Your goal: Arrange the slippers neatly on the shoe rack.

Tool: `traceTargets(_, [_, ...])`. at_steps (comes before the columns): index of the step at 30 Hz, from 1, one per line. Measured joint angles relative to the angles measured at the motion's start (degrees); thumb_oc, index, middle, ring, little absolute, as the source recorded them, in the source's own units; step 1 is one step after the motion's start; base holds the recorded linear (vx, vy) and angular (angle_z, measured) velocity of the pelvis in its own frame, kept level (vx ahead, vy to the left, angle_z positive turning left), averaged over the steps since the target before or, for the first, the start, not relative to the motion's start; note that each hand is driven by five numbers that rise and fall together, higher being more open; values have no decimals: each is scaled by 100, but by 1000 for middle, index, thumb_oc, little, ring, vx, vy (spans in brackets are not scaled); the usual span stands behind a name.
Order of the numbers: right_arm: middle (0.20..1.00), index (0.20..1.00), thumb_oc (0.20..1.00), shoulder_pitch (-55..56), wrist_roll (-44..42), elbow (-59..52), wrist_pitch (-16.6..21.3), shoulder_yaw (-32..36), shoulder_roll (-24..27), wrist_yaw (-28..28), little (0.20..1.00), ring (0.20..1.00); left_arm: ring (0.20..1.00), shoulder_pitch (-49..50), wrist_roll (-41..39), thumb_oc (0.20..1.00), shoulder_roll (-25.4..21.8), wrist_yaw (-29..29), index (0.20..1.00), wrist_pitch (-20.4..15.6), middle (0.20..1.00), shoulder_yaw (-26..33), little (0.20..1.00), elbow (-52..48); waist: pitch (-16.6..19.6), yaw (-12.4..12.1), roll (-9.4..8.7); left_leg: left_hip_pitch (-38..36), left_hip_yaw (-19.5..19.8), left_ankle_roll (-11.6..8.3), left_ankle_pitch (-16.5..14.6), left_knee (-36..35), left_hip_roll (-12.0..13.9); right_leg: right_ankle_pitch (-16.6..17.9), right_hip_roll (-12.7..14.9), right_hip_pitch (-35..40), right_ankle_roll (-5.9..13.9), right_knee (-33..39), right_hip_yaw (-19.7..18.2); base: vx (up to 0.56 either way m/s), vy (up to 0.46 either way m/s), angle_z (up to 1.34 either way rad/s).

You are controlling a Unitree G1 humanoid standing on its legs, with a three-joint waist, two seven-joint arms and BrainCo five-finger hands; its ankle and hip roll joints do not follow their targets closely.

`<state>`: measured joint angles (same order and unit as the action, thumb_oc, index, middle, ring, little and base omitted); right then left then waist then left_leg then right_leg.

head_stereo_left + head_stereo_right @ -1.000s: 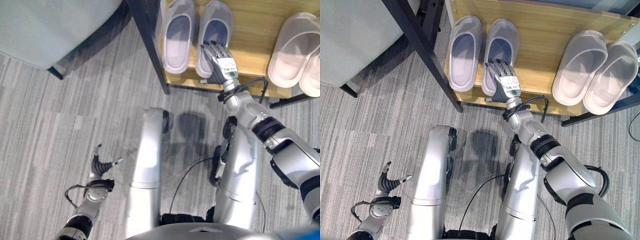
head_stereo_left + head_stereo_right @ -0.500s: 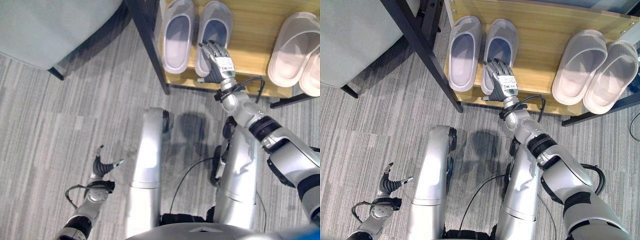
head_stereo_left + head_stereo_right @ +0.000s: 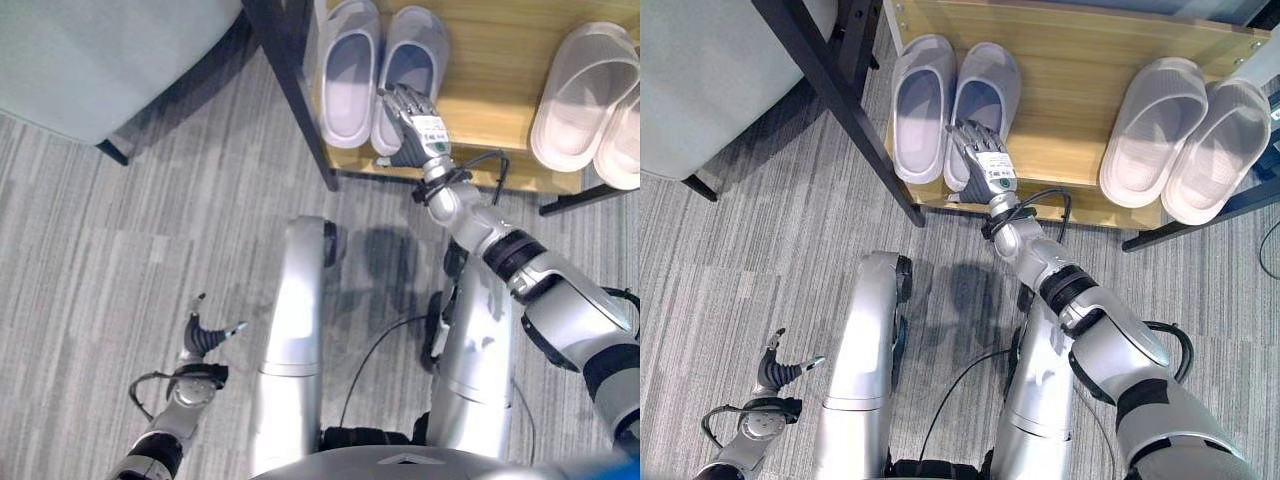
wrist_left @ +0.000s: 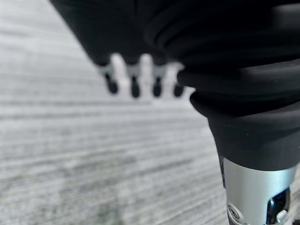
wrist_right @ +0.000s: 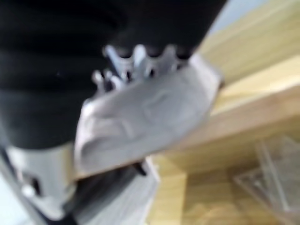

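In the left eye view, your right hand (image 3: 412, 127) lies over the heel end of the right-hand lavender slipper (image 3: 408, 62) on the wooden shoe rack (image 3: 490, 70), fingers open over the heel; whether they truly grip it you cannot tell from here. Its mate, the left-hand lavender slipper (image 3: 346, 68), sits just beside it, toes pointing inward. Two pale pink slippers (image 3: 588, 100) lie side by side further right on the same shelf. Your left hand (image 3: 205, 335) hangs low over the grey carpet (image 3: 120, 250), fingers loosely spread and holding nothing.

The right eye view gives the same count: two lavender slippers, two pink ones, four in all, every one on the rack. The touched slipper's heel overhangs the shelf's front edge a little and leans toward its mate.

In the left wrist view, the dark-tipped fingers (image 4: 133, 84) hang at a slant above the carpet.

In the right wrist view, the fingers lie open over the slipper's grey heel rim, with the wooden shelf beneath, so read that hand as touching it, not gripping it.

You look to be at the squaring-up step. Next, judge it as a small push inward and a slight turn to bring this slipper parallel with its partner, then lift the hand away.
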<state>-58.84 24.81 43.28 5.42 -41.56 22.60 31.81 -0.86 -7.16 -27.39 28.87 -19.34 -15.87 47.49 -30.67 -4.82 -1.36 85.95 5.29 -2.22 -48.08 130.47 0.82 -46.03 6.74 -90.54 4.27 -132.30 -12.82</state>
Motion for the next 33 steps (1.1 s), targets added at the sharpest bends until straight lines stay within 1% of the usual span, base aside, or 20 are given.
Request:
traceTargets(6, [1000,1000,1000,-11,-30,2,3,-1,-66,24,1000,1000,1000,-31,-2,1000,4,2,1000,0,1000,-13,1000,102,-2,70,36,-3,2,-1,0,38,3,0,-20,0,0,-40,-17,0,0,0])
traceTargets(9, [1000,1000,1000,-10,33,8,-9,58,-34,179,1000,1000,1000,-33,-6,1000,3,10,1000,0,1000,-38,1000,102,-11,79,61,1,1,-2,-1,71,4,1,-32,-1,2,-58,-30,0,0,0])
traceTargets(11, [1000,1000,1000,31,223,-147,-49,106,100,318,1000,1000,1000,-35,-6,1000,7,16,1000,0,1000,-113,1000,100,-15,73,100,7,-4,-2,-1,80,4,1,-46,-1,3,-59,-45,0,0,0])
traceTargets(14, [1000,1000,1000,71,676,-653,-154,217,361,655,1000,1000,1000,-20,2,1000,8,26,1000,7,1000,-111,1000,97,-17,109,114,12,-9,-3,-1,83,8,1,-53,-2,3,-59,-50,0,0,0])
traceTargets(17, [1000,1000,1000,61,1107,-1052,-256,221,596,799,1000,1000,1000,-19,4,1000,13,21,1000,8,1000,-112,1000,80,-18,121,116,14,-9,-3,-1,84,8,1,-57,-9,4,-64,-50,0,0,0])
traceTargets(18, [1000,1000,1000,53,1373,-1345,-271,253,661,900,1000,1000,1000,-14,-4,1000,13,-5,1000,9,1000,-113,1000,81,-17,155,115,13,-6,-4,-1,84,8,1,-58,-9,4,-64,-48,0,0,0])
traceTargets(22, [1000,1000,1000,88,1508,-1844,-263,313,661,928,1000,1000,1000,-17,-3,1000,13,-25,1000,10,1000,-120,1000,60,-17,222,116,13,-6,-5,-2,85,7,1,-60,-8,4,-65,-49,0,0,0])
traceTargets(28, [1000,1000,1000,587,1496,-3009,-42,719,717,919,1000,1000,1000,-20,128,1000,15,-27,1000,45,1000,-121,1000,67,-16,267,112,12,-5,-9,-4,86,7,0,-61,-6,5,-58,-49,0,0,0])
traceTargets(30, [1000,1000,1000,1167,1489,-3740,86,1142,835,898,1000,1000,1000,-13,167,1000,15,-25,1000,78,1000,-108,1000,66,-16,291,106,24,-5,-27,-12,84,7,-7,-58,-7,20,-42,-48,27,35,0])
traceTargets(32, [1000,1000,1000,1421,1500,-4082,132,1264,1076,899,1000,1000,1000,32,166,1000,20,-25,1000,122,1000,-60,1000,20,-16,348,105,56,-7,-49,-22,81,4,-9,-50,-9,24,-22,-46,2,110,0])
traceTargets(33, [1000,1000,1000,1690,1530,-4340,187,1546,1344,894,1000,1000,1000,15,158,1000,55,-29,1000,137,1000,56,1000,-104,-21,368,101,77,-5,-66,-31,47,19,-16,-32,-17,50,32,-31,-33,136,3])
